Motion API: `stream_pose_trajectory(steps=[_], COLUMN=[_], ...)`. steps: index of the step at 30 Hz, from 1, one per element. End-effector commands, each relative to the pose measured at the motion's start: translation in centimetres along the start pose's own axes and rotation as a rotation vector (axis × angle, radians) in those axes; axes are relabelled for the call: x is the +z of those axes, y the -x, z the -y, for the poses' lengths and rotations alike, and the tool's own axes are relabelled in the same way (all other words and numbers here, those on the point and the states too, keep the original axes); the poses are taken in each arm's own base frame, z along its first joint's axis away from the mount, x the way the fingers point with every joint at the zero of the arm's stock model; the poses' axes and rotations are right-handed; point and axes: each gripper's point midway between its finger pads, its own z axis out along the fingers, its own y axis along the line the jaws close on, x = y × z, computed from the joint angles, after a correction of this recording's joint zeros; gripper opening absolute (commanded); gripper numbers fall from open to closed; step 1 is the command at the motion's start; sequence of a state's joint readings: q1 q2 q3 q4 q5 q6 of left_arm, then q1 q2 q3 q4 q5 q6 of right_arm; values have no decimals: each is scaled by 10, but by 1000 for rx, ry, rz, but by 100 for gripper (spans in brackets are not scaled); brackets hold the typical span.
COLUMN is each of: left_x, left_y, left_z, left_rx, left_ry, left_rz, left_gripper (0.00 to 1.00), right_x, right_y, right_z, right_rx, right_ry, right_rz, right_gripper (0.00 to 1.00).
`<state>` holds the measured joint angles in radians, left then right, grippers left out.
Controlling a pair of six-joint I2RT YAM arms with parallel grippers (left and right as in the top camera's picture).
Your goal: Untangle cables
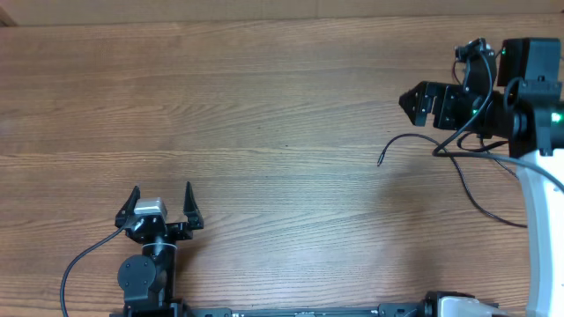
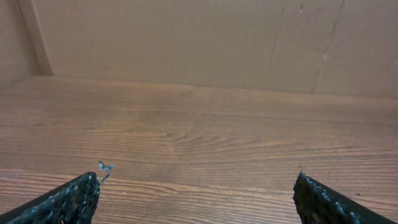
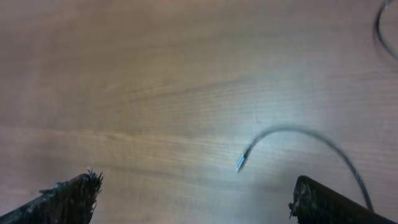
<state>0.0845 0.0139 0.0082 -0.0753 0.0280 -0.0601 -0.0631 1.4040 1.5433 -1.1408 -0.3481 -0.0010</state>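
Note:
Thin black cables [image 1: 412, 137] lie at the table's right side, partly hidden under my right arm. One silver-tipped end [image 1: 380, 163] points toward the middle of the table. A second strand [image 1: 471, 201] curves down toward the right edge. My right gripper [image 1: 432, 104] hangs open above them, holding nothing. In the right wrist view a cable [image 3: 298, 132] arcs over the wood and its tip [image 3: 240, 167] lies ahead of my right gripper [image 3: 196, 179], between the spread fingers and touching neither. My left gripper [image 1: 161, 190] is open near the front left, far from the cables. The left wrist view shows my left gripper [image 2: 196, 177] over bare wood.
The wooden table [image 1: 264, 106] fills the overhead view. A thin black wire [image 1: 79, 264] curves from the left gripper. A plain wall [image 2: 186, 37] rises behind the table's far edge in the left wrist view. Another cable loop [image 3: 379, 31] shows at the top right of the right wrist view.

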Motion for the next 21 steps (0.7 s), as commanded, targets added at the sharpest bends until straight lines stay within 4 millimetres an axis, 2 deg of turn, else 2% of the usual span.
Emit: stream_pose_trajectory(steps=[1,7,13,21], left_x=[0,0,0,0], left_y=[0,0,0,0], left_z=[0,0,0,0], left_rx=[5,5,5,5], left_ry=[1,1,1,1], left_rz=[4,4,4,4], left_gripper=[99,100,100,99], right_x=[-13,-9,-13,-25], right_y=[-2,-9,-14,-54], right_z=[-14,-12,-14,-13], right_rx=[-45,-118,-237,-358], right_ry=[55,66,88,97], right_rz=[89,267,555,858], right_gripper=[100,100,100,100])
